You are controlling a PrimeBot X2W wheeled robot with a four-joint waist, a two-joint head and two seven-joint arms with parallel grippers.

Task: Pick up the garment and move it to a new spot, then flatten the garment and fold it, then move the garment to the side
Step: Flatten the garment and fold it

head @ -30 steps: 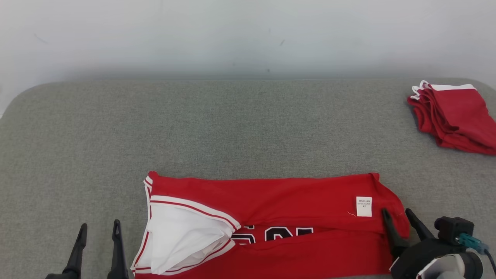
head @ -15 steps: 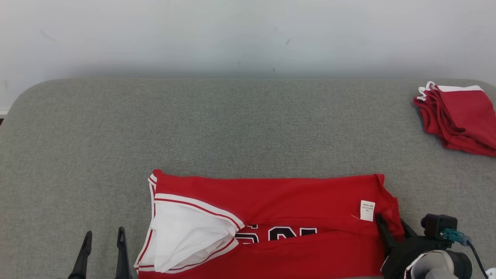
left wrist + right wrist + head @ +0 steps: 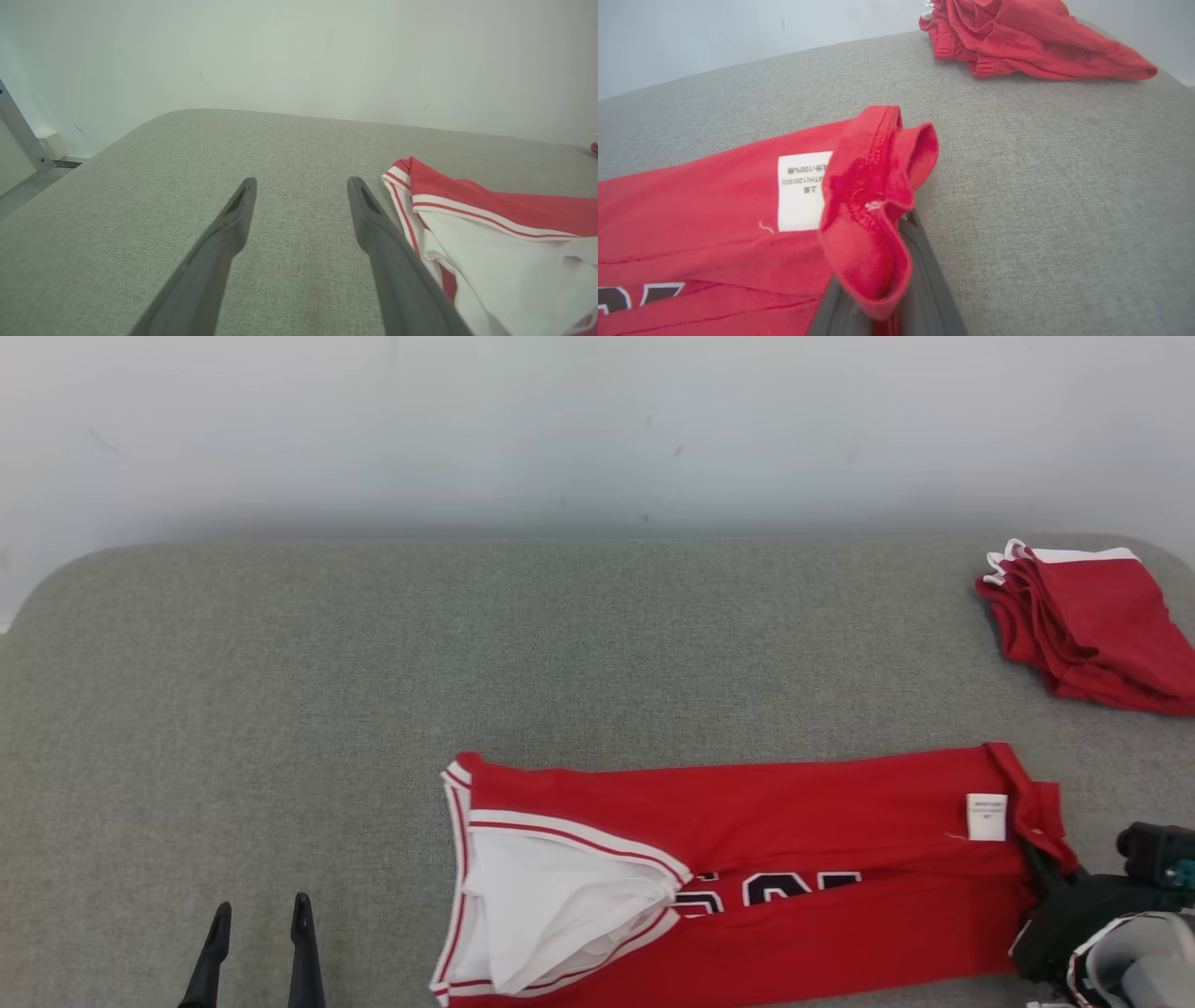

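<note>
For a clean fold, lift the hem only a little and carry it straight toward the white-trimmed end. The right gripper (image 3: 1053, 870) is closed on the right hem of the red jersey (image 3: 766, 812), which lies near the front of the grey surface (image 3: 373, 663). The left gripper (image 3: 261, 907) is wide open and empty.

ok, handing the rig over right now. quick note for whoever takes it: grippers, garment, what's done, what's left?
Left gripper: open, empty, over the table, left of the jersey and apart from it.
Right gripper: shut on the red jersey, pinching its right-end hem beside the white label.
Done: jersey lies flat near the table's front edge, folded lengthwise into a long strip.
Pile of red garments: far right corner.
Left: probably the crosswise fold, then moving it to the side.
</note>
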